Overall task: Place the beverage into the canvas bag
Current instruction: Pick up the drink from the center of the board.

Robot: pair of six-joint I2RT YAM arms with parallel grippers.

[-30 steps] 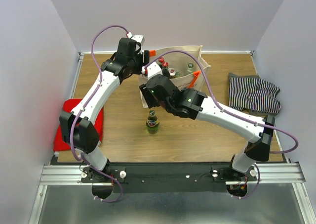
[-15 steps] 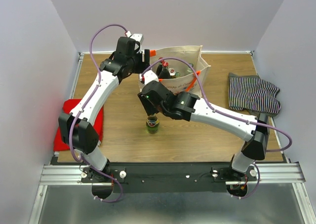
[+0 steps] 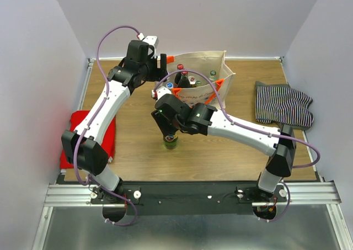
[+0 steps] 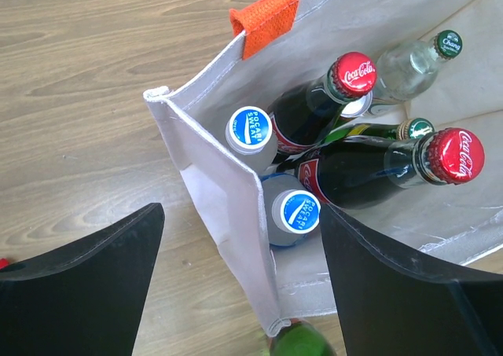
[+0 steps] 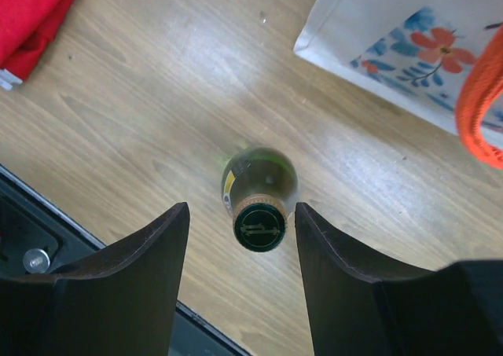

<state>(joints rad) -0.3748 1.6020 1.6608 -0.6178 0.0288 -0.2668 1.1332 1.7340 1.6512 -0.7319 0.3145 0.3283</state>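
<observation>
Green bottle upright on the tabletop between the parted right jaws
Only the right wrist view shows gaps beside its cap; left jaws, also apart, straddle a corner of the canvas bag

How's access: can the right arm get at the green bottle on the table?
Likely yes. The right gripper hangs open right above the green bottle, a finger on either side of its cap; the canvas bag stands clear of it.
</observation>
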